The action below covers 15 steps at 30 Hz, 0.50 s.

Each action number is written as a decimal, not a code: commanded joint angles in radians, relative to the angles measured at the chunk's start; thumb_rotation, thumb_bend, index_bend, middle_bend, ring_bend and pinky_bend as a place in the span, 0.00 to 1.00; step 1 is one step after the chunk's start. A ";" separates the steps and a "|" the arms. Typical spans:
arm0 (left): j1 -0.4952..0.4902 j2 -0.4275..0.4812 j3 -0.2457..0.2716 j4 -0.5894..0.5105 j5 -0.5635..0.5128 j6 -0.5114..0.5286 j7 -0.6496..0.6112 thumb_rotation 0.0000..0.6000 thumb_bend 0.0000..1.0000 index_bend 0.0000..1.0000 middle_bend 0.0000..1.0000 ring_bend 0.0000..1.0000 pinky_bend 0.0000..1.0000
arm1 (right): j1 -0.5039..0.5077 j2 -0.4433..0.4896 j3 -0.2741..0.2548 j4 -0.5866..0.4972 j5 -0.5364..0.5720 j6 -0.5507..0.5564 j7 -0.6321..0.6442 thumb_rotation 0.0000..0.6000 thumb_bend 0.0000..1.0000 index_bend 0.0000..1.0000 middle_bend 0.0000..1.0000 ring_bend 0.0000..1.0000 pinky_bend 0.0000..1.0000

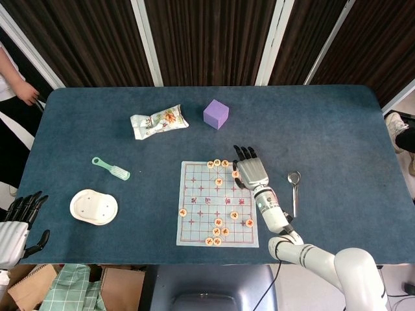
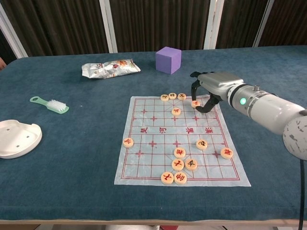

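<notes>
- Nearest edge, far left: left hand (image 1: 14,227) hung beside the table corner, fingers spread apart, nothing in them; seen in head view only.
- Chess board sheet (image 2: 153,143) lay flat on the blue table (image 2: 72,158), near the front edge, middle-right.
- Near end of the sheet: a cluster of round chess pieces (image 2: 179,165), touching or just beside each other; one lone piece (image 2: 127,142) at the sheet's left border, two more towards the right side.
- White dish (image 2: 17,138) sat at the left, well apart from the sheet; green brush (image 2: 49,104) beyond it.
- Far end of the sheet: a short row of pieces along the top line, one piece just below the row.
- Right hand (image 2: 207,91) was palm down over the sheet's far right corner, fingers curled downward around a chess piece (image 2: 195,103). Fingertips were at or on the piece; a true pinch could not be told from either view.
- Metal spoon (image 1: 294,189) lay right of the sheet, just beyond the right forearm.
- Farther back: snack packet (image 2: 110,68) left of centre, purple cube (image 2: 168,59) to its right, both well apart from the sheet.
</notes>
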 commanded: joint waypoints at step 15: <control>-0.005 0.014 0.011 -0.001 0.017 -0.013 -0.043 1.00 0.43 0.00 0.00 0.00 0.00 | 0.009 -0.006 -0.003 0.015 -0.014 -0.013 0.027 1.00 0.50 0.34 0.07 0.00 0.00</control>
